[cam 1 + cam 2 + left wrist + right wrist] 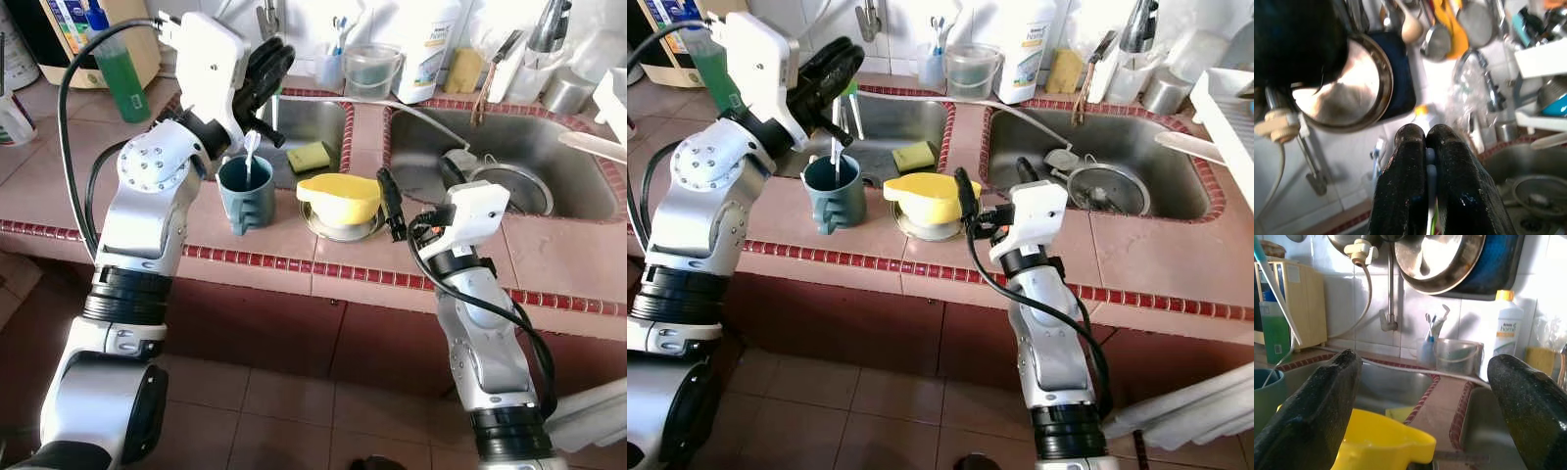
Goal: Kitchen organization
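Worktop of pink tile with a red-tiled front edge carries a double steel sink along its back. Near the front edge, in the strip between the two basins, a yellow plastic jug rests on a round metal lid or dish. Just beside it, toward the left, stands a teal mug.

The left gripper hangs over the mug with its fingers pressed together on a white toothbrush, whose lower end hangs free outside the mug. The right gripper sits low at the front edge with its fingers spread wide, holding nothing, aimed at the jug's right side.

The toothbrush is light, stiff and thin, so a pinch high on the handle suits it, though it could pivot between the pads. The jug looks light and smooth; taking it across the rim or by the handle seems safest.
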Motion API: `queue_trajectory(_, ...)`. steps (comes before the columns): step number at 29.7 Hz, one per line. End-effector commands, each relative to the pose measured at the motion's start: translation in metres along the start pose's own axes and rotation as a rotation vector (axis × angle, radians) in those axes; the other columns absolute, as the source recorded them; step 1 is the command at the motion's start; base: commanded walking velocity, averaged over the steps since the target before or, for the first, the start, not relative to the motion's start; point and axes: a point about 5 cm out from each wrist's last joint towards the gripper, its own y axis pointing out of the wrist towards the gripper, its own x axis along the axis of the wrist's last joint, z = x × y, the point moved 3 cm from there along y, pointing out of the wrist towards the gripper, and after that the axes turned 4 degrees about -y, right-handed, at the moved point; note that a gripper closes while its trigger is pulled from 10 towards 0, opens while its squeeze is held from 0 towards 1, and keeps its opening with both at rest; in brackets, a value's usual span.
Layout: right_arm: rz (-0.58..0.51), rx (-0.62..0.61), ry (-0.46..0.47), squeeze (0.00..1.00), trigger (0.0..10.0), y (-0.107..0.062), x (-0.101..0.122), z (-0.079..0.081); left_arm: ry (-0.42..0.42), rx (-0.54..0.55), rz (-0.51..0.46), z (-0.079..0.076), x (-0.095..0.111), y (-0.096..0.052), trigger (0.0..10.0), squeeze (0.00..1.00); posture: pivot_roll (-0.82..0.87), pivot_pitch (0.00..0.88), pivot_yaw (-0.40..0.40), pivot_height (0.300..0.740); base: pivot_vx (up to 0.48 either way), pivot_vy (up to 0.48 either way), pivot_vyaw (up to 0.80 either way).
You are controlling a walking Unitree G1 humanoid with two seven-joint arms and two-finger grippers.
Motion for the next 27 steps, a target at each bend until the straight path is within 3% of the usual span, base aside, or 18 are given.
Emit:
queue_trajectory(1,-0.019,0.018,-0.009,0.0,10.0,0.004,0.004,-0.001,0.003,-0.036,-0.019,-0.007,0.007,0.003,10.0,0.0,-0.18,0.034,0.002,0.732,0.0,0.0,0.0)
queue_trajectory(8,-0.037,0.064,-0.03,0.0,10.0,0.011,0.009,0.0,-0.03,-0.056,-0.003,-0.018,0.001,0.003,10.0,0.0,-0.18,0.03,-0.003,0.732,0.0,0.0,0.0)
queue_trajectory(11,-0.052,0.111,-0.048,0.0,10.0,0.018,0.013,0.0,-0.054,-0.089,-0.004,-0.03,-0.001,0.004,10.0,0.0,-0.18,0.034,-0.006,0.732,0.0,0.0,0.0)
queue_trajectory(27,-0.033,0.243,-0.075,0.0,10.0,0.04,0.014,0.004,-0.096,-0.225,-0.052,-0.068,0.016,0.012,10.0,0.0,-0.17,0.065,-0.017,0.732,0.0,0.0,0.0)
